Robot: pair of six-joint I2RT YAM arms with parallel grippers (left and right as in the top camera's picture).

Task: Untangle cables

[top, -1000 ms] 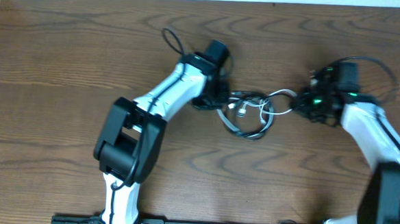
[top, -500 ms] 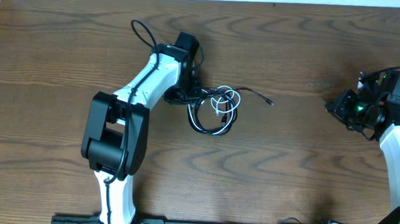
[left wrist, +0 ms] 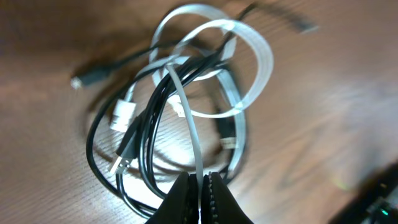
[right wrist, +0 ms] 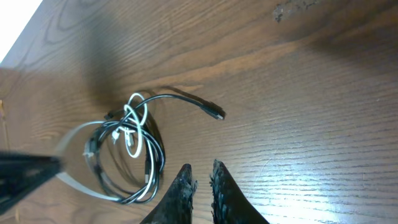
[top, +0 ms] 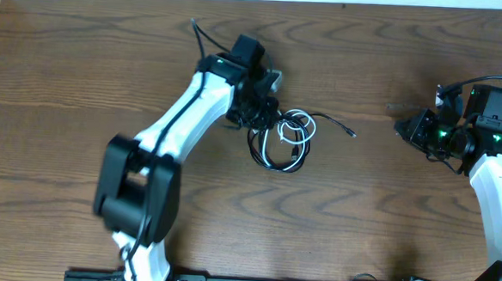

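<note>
The left hand [left wrist: 200,182] is seen at the bottom centre of the left wrist view. Its fingers are pressed nearly together and one strand of the white cable [left wrist: 269,59] is pinched between the tips. From the pinch the white strand is led straight up the frame into a loose coil. The black cable [left wrist: 152,112] is looped through and around this coil, and the two are crossed over each other at several places. A white plug [left wrist: 121,115] is seen inside the tangle at left centre, blurred.

In the overhead view the bundle is found just right of frame centre, on the table [top: 65,79], directly right of the left hand. One black end with a small plug [top: 349,132] is stretched out of the bundle toward the right and lies flat on the wood.

The right hand [top: 411,132] is placed at the right edge of the overhead frame, well apart from the cables. Its fingers [right wrist: 185,186] are shown almost touching, only a slit is left, and nothing is held.
</note>
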